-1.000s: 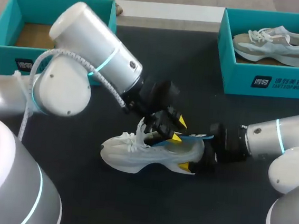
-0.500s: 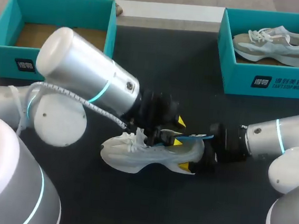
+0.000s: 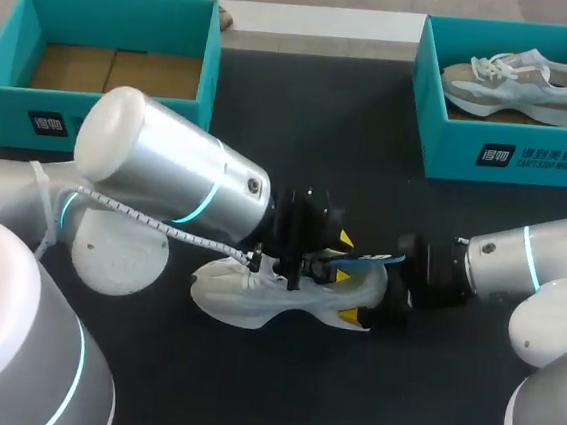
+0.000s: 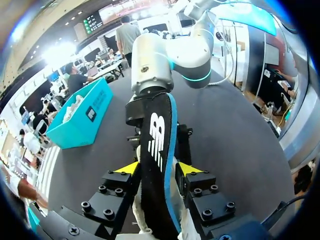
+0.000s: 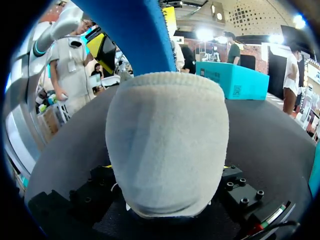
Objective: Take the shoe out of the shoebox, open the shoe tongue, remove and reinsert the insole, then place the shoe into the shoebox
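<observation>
Across the head view, a dark matte table point(image 3: 302, 124). At the upper left of the frame, a teal shoebox point(image 3: 113, 3), open at the top, with brown cardboard showing on its floor. At the upper right, a second teal shoebox point(image 3: 429, 106), with a grey-and-white shoe point(image 3: 517, 79) lying lengthwise inside. At lower middle, well apart from both boxes, a white shoe point(image 3: 244, 304) upright on its sole on the table, toe toward the frame's left, heel toward the right. Sticking out of the shoe's opening above the heel, a black insole point(image 3: 374, 258) with a blue edge. Reaching in from the left side and over the shoe's collar, the left gripper point(image 3: 340, 257), fingers about half open and closing around the insole. In the left wrist view, the insole standing on edge between the two yellow fingertips point(image 4: 129, 168), not yet pressed by them and running on ahead of the gripper toward the other arm. Reaching in from the right side at table level, the right gripper point(image 5: 166, 166), spread wide around the shoe's heel and clamped on it. In the right wrist view, the knitted white heel filling the space between the fingers, with the insole's blue underside rising beyond it. In the head view, one yellow tip of this gripper against the near side of the heel, the other hidden behind the shoe.
</observation>
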`<state>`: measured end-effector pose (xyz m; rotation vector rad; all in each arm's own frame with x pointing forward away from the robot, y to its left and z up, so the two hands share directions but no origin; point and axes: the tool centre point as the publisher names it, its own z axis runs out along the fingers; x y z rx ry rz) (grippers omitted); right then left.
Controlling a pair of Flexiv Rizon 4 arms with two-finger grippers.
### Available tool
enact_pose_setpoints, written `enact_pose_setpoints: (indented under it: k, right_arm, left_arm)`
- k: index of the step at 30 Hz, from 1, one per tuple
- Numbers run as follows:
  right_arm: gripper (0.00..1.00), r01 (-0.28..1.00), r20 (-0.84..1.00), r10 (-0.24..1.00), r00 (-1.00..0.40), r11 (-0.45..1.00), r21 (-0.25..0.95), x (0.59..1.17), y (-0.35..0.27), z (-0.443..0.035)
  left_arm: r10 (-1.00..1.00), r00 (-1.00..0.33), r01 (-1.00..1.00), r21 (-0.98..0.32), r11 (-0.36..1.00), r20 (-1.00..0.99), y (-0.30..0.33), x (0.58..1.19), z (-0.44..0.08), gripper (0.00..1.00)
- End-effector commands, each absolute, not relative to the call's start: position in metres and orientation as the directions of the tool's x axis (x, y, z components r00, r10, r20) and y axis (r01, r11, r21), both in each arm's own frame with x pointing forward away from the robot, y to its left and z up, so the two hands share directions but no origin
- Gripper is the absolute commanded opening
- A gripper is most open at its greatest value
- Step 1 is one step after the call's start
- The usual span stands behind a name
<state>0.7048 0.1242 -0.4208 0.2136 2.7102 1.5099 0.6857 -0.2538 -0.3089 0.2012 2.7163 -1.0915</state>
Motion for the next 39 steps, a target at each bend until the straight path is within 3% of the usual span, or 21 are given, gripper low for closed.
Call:
enact_pose_setpoints:
  k: [1, 2, 5, 13, 26, 32, 39]
  right_arm:
    - [0.0, 0.106, 0.039, 0.138, -0.99, 0.522, 0.846, 0.705, 0.13, -0.427]
    - [0.0, 0.106, 0.039, 0.138, -0.99, 0.522, 0.846, 0.705, 0.13, -0.427]
    - [0.0, 0.106, 0.039, 0.138, -0.99, 0.522, 0.846, 0.705, 0.13, -0.427]
    - [0.0, 0.106, 0.039, 0.138, -0.99, 0.522, 0.846, 0.705, 0.13, -0.427]
    - [0.0, 0.106, 0.039, 0.138, -0.99, 0.522, 0.846, 0.705, 0.13, -0.427]
    - [0.0, 0.106, 0.039, 0.138, -0.99, 0.522, 0.846, 0.705, 0.13, -0.427]
    - [0.0, 0.106, 0.039, 0.138, -0.99, 0.522, 0.846, 0.705, 0.13, -0.427]
  left_arm:
    - [0.047, -0.97, 0.199, -0.667, 0.718, -0.24, -0.26, 0.687, -0.317, 0.4]
    - [0.046, -0.97, 0.198, -0.668, 0.718, -0.239, -0.26, 0.687, -0.317, 0.36]
    - [0.045, -0.971, 0.196, -0.67, 0.716, -0.237, -0.259, 0.686, -0.316, 0.0]
    - [0.054, -0.98, 0.177, -0.707, 0.685, -0.192, -0.249, 0.682, -0.298, 0.0]
    - [0.077, -0.974, 0.216, -0.77, 0.601, -0.213, -0.266, 0.695, -0.216, 0.0]
    - [0.083, -0.976, 0.215, -0.846, 0.488, -0.2, -0.283, 0.703, -0.179, 0.0]
    - [0.118, -0.979, 0.189, -0.962, 0.2, -0.168, -0.289, 0.707, -0.133, 0.0]
